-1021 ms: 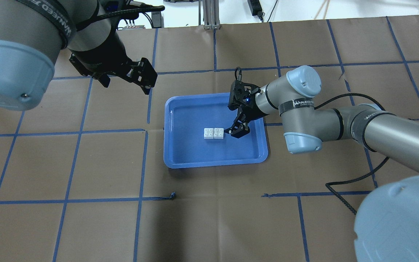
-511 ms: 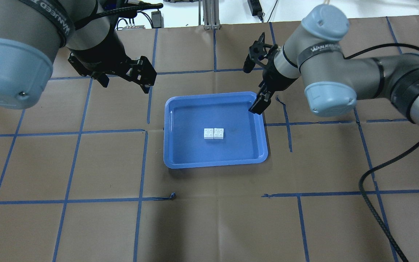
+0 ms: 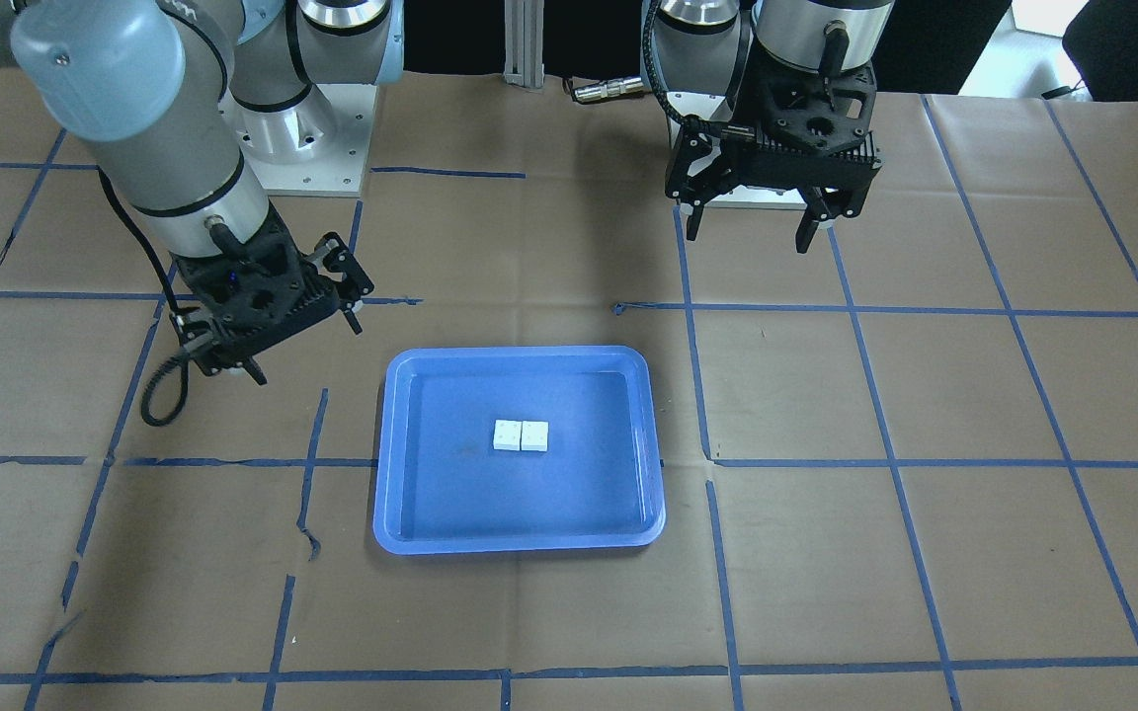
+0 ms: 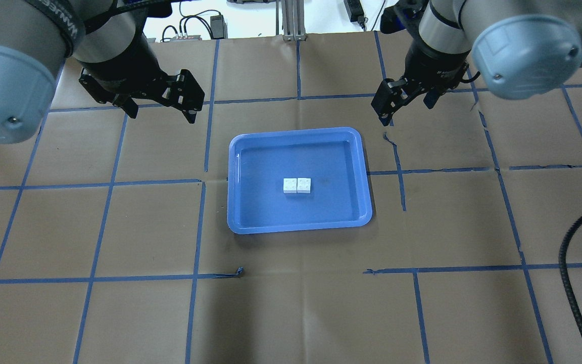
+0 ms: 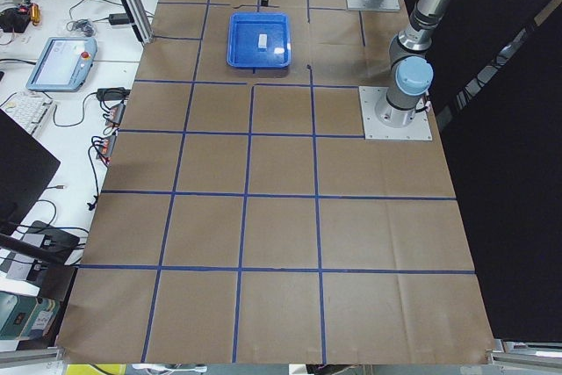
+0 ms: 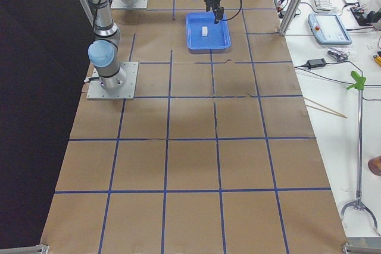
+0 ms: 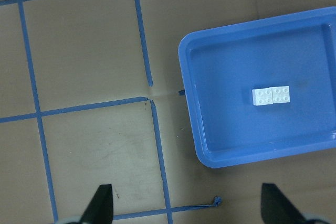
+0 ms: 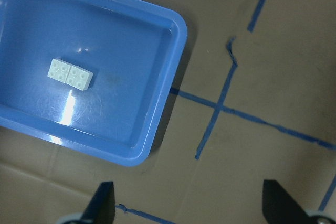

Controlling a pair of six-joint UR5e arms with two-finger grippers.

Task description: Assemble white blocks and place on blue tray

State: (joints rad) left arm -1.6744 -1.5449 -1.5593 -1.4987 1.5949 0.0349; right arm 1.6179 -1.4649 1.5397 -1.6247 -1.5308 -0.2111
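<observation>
The two white blocks [image 4: 297, 185] lie joined side by side in the middle of the blue tray [image 4: 321, 151]. They also show in the front view [image 3: 521, 435], the left wrist view [image 7: 271, 96] and the right wrist view [image 8: 70, 74]. My left gripper [image 4: 161, 114] is open and empty above the table, behind and left of the tray. My right gripper [image 4: 406, 111] is open and empty, above the table behind the tray's back right corner. Neither touches the blocks.
The table is covered in brown paper with a blue tape grid [image 4: 202, 182]. A black cable [image 4: 571, 263] hangs at the right. The arm bases [image 3: 302, 128] stand at the robot's side. Desks with a teach pendant [image 6: 330, 28] lie beyond the far edge.
My right gripper has risen from beside the blocks inside the tray and drawn back to the far right, outside the tray. The left gripper shifted slightly left. The blocks have not moved.
</observation>
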